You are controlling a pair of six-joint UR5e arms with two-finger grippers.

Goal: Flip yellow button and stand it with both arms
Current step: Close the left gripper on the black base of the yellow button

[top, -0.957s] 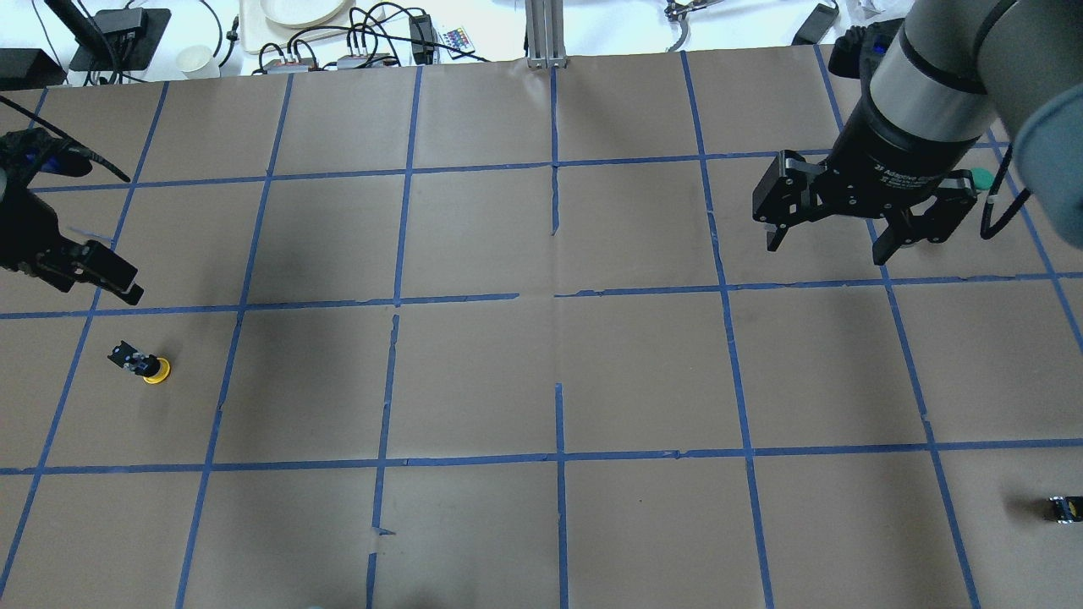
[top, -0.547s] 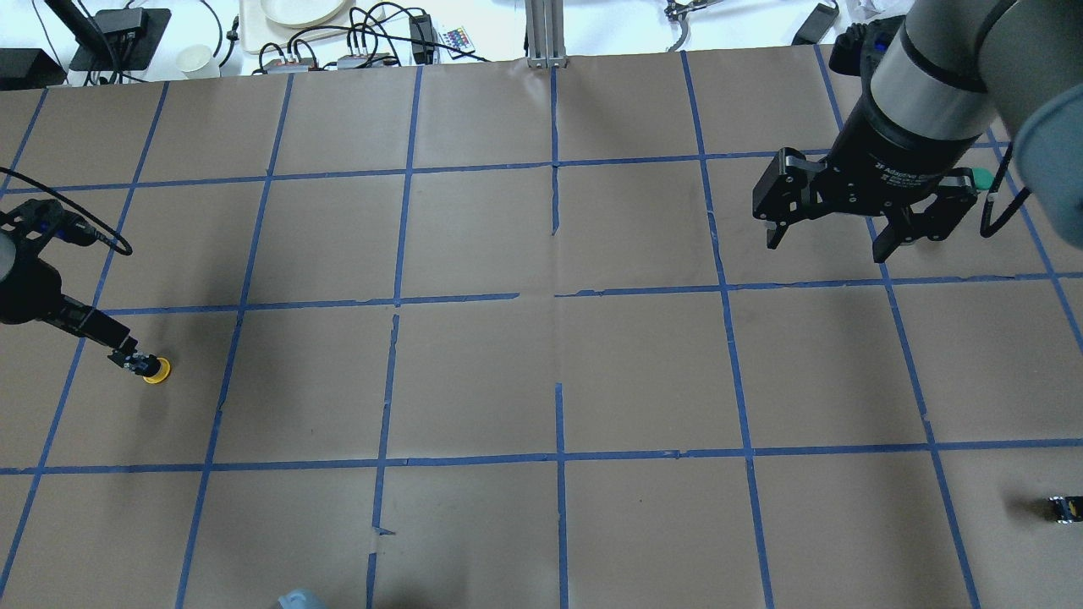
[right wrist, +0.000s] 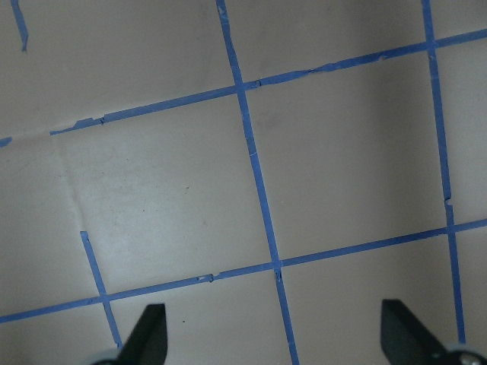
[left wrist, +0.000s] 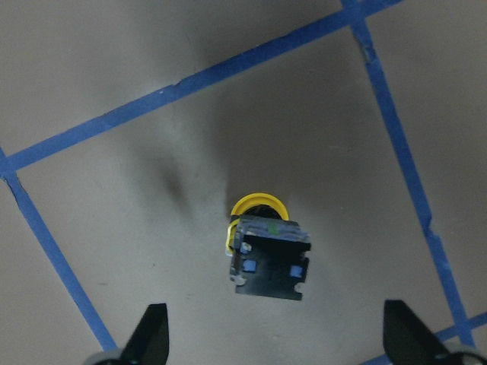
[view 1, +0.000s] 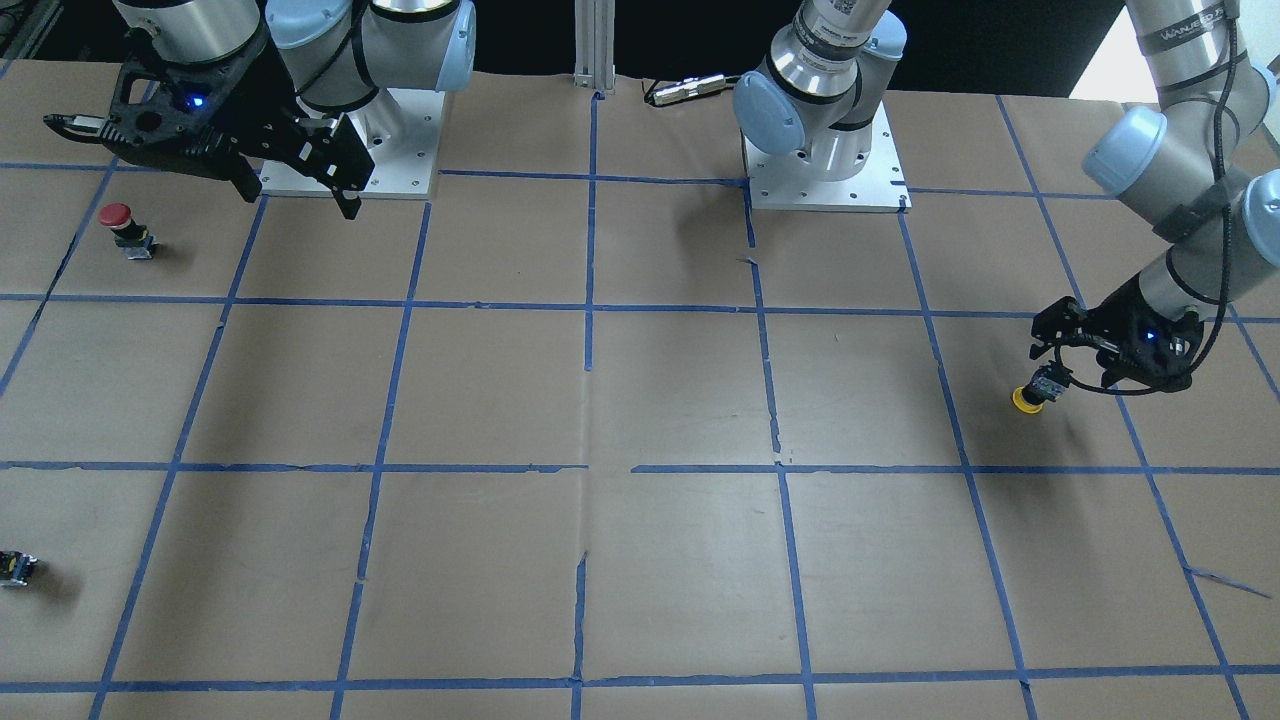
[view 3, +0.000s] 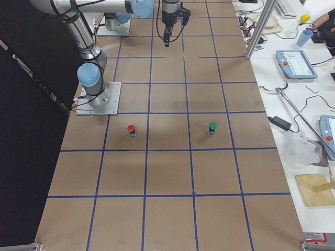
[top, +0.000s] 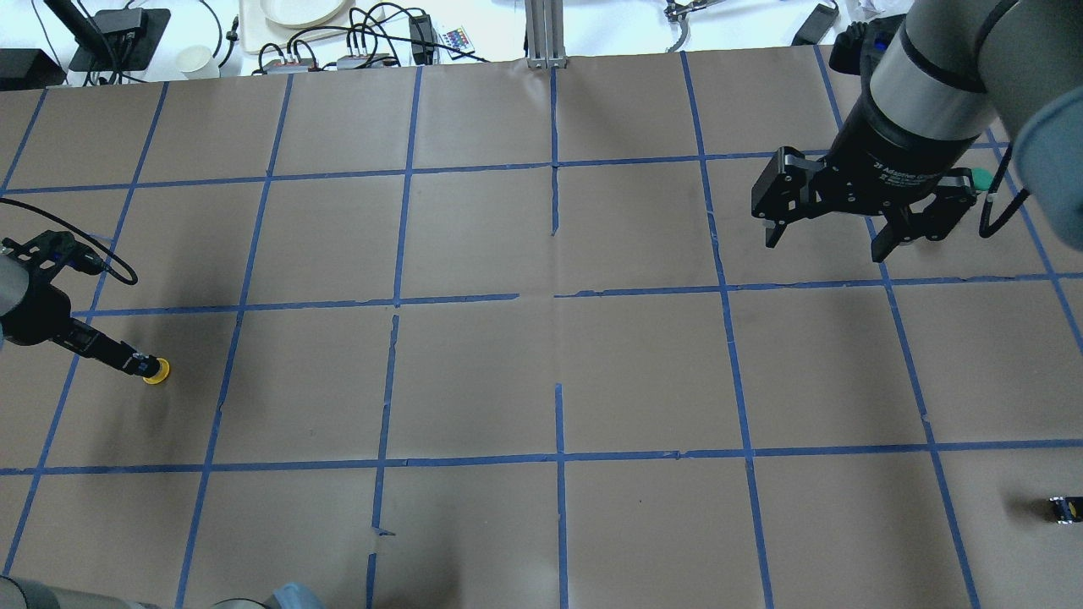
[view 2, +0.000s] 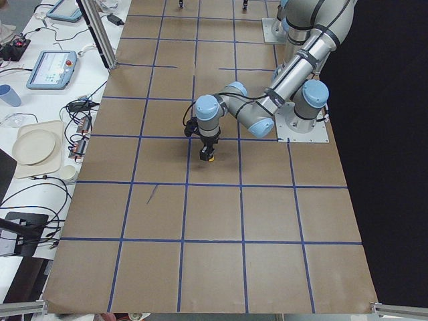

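The yellow button (top: 156, 370) lies on its side on the brown paper at the table's left end. It also shows in the front view (view 1: 1027, 398) and the left side view (view 2: 208, 158). In the left wrist view its black body (left wrist: 268, 260) faces the camera and the yellow cap points away. My left gripper (top: 127, 362) is low over it and open. Its fingertips (left wrist: 154, 334) stand wide apart on either side, clear of the button. My right gripper (top: 827, 244) hangs open and empty above the table's far right, also seen in the front view (view 1: 298, 196).
A red-capped button (view 1: 117, 222) stands near the right arm's base. A green-capped button (top: 981, 178) shows just behind the right gripper. The small dark block (top: 1064, 508) at the near right edge of the top view is the red-capped button's body. Blue tape lines grid the paper.
My left gripper has come down and forward from the left edge until it is at the yellow button. The button and the right arm have stayed put.
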